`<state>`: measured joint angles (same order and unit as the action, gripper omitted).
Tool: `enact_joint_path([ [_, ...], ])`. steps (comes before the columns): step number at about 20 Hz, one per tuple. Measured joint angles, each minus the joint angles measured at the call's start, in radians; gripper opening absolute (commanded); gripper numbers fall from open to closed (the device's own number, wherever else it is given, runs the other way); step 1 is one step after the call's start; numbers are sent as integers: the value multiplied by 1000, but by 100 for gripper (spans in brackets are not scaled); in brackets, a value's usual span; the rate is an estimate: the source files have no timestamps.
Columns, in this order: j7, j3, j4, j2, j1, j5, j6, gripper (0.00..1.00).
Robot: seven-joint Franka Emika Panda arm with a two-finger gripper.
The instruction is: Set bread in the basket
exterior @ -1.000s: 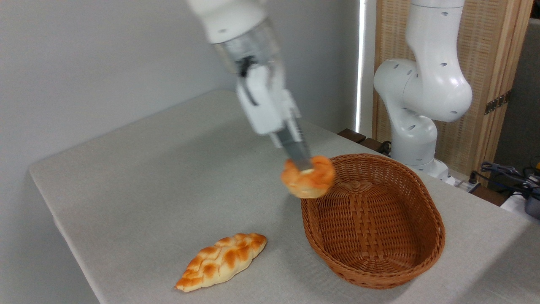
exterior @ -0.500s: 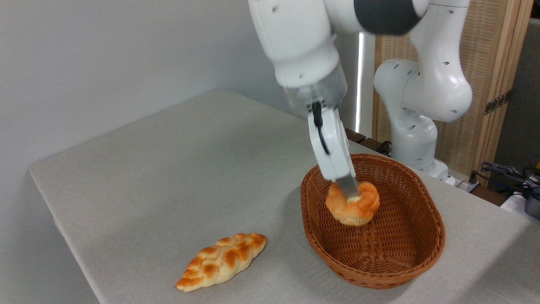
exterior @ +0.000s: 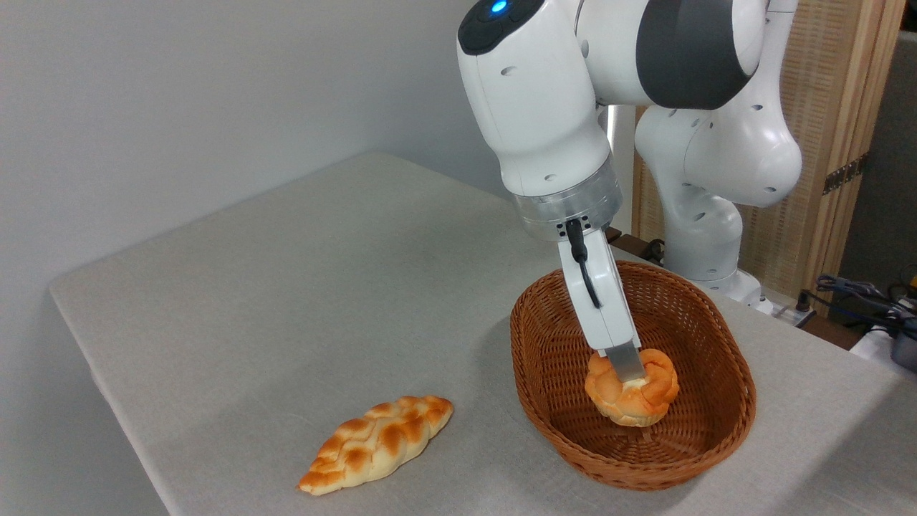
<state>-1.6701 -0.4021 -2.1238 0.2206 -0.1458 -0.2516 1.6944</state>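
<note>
Since a second ago the arm has carried the bun (exterior: 630,395) from the basket's (exterior: 716,337) far-left rim in over it and down; a half-second ago it hung higher over the middle. Now the bun sits low inside the basket, at or just above the woven floor, can't tell if it touches. The gripper (exterior: 627,373) is closed on the bun's top, one finger visible pressed into the crown, the other hidden behind. Step in hand: placing, nearly done. Next move, I'd say: open the fingers to let go, then lift straight up clear of the rim. The long braided loaf (exterior: 378,443) lies on the table (exterior: 286,287), well left of the basket, untouched.
</note>
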Motion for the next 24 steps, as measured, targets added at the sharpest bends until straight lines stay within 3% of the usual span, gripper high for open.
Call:
enact_joint_path([
  [4, 0, 0, -1, 0, 0, 0, 25, 100],
  [13, 0, 0, -1, 2, -1, 5, 46, 100],
  [15, 1, 0, 8, 3, -2, 50, 44, 100],
  [19, 23, -1, 94, 1, -2, 191, -23, 100],
  [24, 87, 6, 196, 0, -5, 298, -65, 100],
])
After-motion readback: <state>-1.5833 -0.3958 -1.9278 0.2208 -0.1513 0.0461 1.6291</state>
